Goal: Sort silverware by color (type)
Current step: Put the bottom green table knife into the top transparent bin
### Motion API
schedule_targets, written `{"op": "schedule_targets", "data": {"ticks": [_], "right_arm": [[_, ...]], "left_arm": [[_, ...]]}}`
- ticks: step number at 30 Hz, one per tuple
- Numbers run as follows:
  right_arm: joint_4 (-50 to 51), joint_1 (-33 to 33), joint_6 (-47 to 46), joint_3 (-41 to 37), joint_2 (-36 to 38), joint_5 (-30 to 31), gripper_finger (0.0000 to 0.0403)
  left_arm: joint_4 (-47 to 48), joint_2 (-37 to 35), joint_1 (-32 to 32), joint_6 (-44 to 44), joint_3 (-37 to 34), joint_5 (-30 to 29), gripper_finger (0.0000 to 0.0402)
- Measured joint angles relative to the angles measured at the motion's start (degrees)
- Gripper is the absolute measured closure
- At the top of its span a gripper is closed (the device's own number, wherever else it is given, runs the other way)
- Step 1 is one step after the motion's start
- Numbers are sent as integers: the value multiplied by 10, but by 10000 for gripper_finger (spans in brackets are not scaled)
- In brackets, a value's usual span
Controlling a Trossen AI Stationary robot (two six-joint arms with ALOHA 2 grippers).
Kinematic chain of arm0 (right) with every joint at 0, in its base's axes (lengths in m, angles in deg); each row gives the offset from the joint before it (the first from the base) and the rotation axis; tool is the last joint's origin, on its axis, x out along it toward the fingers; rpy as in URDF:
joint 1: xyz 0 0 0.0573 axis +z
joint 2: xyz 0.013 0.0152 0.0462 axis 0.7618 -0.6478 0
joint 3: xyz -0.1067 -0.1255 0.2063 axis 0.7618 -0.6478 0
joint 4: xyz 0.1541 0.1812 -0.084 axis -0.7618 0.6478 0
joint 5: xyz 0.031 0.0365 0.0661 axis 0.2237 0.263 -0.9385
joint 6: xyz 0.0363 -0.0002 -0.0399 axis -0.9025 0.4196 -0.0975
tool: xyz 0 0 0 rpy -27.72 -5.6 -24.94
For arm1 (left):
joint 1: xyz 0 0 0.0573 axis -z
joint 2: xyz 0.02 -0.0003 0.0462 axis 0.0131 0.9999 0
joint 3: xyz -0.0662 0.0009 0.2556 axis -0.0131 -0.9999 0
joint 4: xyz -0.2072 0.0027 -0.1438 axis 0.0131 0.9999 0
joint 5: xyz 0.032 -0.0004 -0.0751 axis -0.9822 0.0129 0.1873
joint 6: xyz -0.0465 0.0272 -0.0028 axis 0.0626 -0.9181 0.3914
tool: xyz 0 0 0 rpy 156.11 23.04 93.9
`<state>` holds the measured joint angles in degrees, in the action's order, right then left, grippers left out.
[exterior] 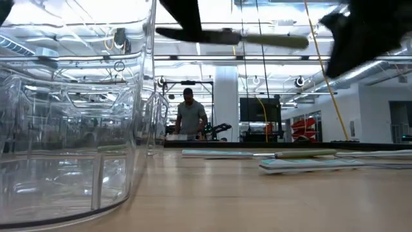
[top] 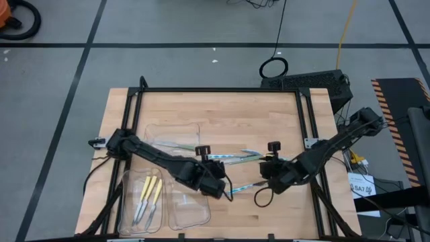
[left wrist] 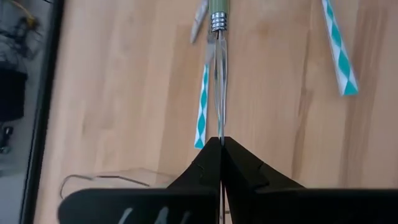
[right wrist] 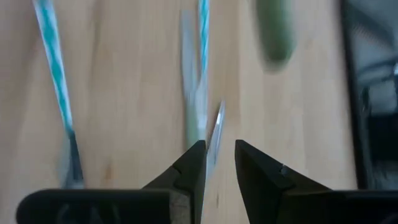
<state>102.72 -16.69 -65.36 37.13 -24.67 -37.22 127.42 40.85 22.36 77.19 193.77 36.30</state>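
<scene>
My left gripper (left wrist: 222, 142) is shut on a slim utensil with a pale green handle (left wrist: 219, 6) and a thin metal end. In the low view the utensil (exterior: 257, 40) hangs level in the air above the table. My right gripper (right wrist: 221, 149) is open and stands close to the handle's free end (right wrist: 277, 31); it holds nothing. Three yellow-handled utensils (top: 149, 195) lie in the near left clear tray (top: 127, 208). Teal-and-white striped utensils (left wrist: 202, 106) and a pale green one (top: 235, 158) lie flat on the wood between the arms. My left gripper pinches the utensil's thin metal end (left wrist: 219, 124) between its two fingers. The fingers lie along the utensil, which points straight out from them. The utensil is level and lifted clear of the table, its green handle away from the gripper.
A second clear tray (top: 188, 208) stands beside the yellow one, and a third (top: 175, 134) lies farther back; the second tray's wall fills the left of the low view (exterior: 77, 129). A black frame (top: 222, 89) runs round the table. A person (exterior: 190, 116) stands far behind.
</scene>
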Motion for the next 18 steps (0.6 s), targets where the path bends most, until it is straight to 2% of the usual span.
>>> {"op": "schedule_targets", "data": {"ticks": [2, 5, 12, 18], "right_arm": [[-51, 6, 21, 0, 20, 24, 324], [-100, 13, 28, 0, 46, 25, 316], [-124, 45, 14, 0, 62, 25, 267], [-195, 46, 59, 0, 60, 27, 222]], "left_arm": [[-3, -2, 14, 20, -1, -28, 396], [-5, -1, 36, 33, -1, -70, 396], [-5, -1, 48, 48, -1, -72, 396], [-2, -1, 48, 48, -2, -60, 396]]}}
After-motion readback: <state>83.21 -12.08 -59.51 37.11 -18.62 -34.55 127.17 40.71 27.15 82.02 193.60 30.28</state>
